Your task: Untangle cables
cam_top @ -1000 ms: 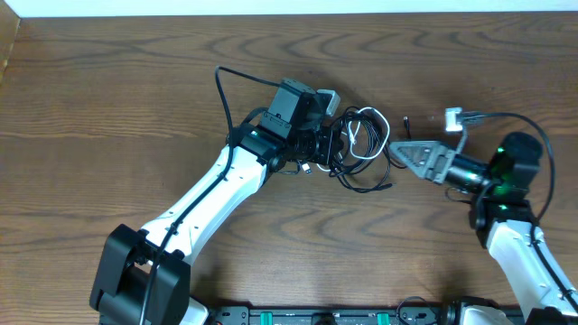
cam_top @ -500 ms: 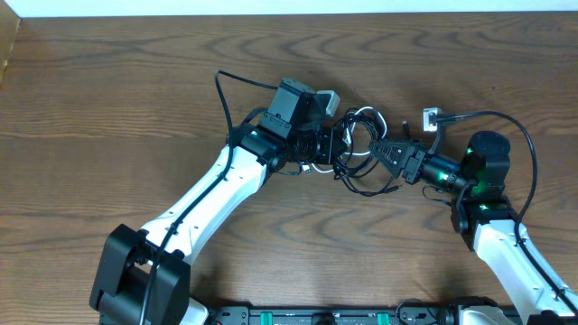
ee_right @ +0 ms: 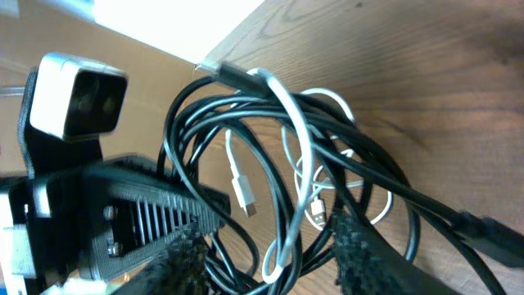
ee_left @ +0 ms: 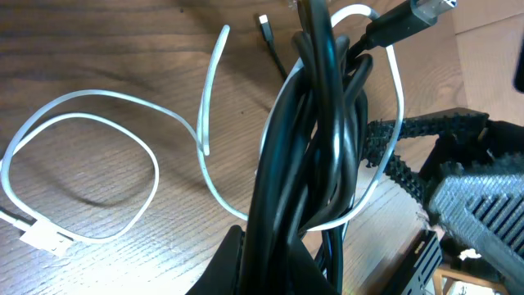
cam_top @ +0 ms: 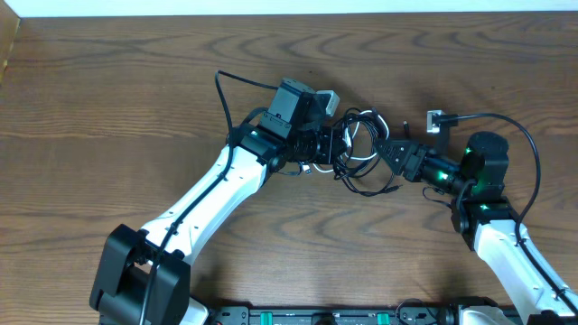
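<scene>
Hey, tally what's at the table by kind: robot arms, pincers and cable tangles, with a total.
Robot arms: 2, left and right
Pincers: 2, left and right
Cable tangle: 1
Total: 5

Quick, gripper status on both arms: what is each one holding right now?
Left gripper: shut on the bundle of thin black cables.
Right gripper: open, straddling that bundle.

My left arm (cam_top: 217, 194) extends from the near left to the table's middle, its gripper (cam_top: 332, 144) clamped tight on the cables (cam_top: 364, 126). My right arm (cam_top: 495, 230) points left toward it, gripper (cam_top: 388, 150) fingers parted around the bundle's right side.
</scene>
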{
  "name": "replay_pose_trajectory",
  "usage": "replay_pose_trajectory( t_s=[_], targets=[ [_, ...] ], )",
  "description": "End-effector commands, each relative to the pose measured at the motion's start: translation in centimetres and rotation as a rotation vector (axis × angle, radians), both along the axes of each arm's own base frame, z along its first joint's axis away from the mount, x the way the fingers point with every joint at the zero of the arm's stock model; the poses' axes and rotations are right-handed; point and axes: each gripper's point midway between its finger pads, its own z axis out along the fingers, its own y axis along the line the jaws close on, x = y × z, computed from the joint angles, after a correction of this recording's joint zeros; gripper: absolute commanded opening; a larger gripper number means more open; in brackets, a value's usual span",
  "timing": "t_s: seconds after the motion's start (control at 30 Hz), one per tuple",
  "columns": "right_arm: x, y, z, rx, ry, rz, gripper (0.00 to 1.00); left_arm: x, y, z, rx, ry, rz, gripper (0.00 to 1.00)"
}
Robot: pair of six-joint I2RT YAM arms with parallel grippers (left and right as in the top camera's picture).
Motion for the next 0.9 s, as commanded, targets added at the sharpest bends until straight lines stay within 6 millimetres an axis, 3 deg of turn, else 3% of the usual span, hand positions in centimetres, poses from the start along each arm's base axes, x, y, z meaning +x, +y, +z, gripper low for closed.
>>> replay_pose_trajectory(
  t_s=[0.0, 0.2, 0.33, 0.37, 0.4, 0.5, 0.57, 0.67, 0.77, 0.87],
  targets=[
    [0.6, -0.6, -0.1, 0.035, 0.065, -0.075, 0.44, 0.1, 0.0, 1.4, -0.022, -0.025, 0.008, 0.08],
    [0.8, -0.4, -0.4, 0.039, 0.094, -0.106, 0.33, -0.8, -1.0, 1.4, -0.021, -0.027, -0.021, 0.08],
    [0.9, -0.4, -0.4, 0.039, 0.096, -0.110, 0.17, -0.8, -1.0, 1.4, -0.021, -0.027, -0.023, 0.07],
    [0.9, -0.4, -0.4, 0.040, 0.097, -0.110, 0.05, -0.8, -1.0, 1.4, -0.022, -0.028, -0.023, 0.07],
    [0.9, -0.4, -0.4, 0.040, 0.097, -0.110, 0.01, -0.8, -1.0, 1.4, -0.021, -0.028, -0.023, 0.08],
    [0.0, 0.5, 0.1, 0.092, 0.121, -0.047, 0.01, -0.2, -0.4, 1.0, 0.017, -0.049, 0.010, 0.07],
    [-0.8, 1.5, 1.4, 0.145, 0.104, 0.035, 0.01, 0.7, 0.4, 0.6, 0.069, -0.082, 0.052, 0.08],
    [-1.8, 2.6, 5.1, 0.226, -0.012, 0.172, 0.01, 2.4, 2.1, 0.0, 0.173, -0.161, 0.116, 0.08],
    [-2.3, 2.7, 9.0, 0.269, -0.176, 0.244, 0.01, 3.5, 3.4, -0.3, 0.242, -0.203, 0.178, 0.07],
    [-2.5, 2.2, 11.5, 0.292, -0.276, 0.252, 0.01, 3.6, 3.5, -0.3, 0.249, -0.206, 0.184, 0.07]
  ],
)
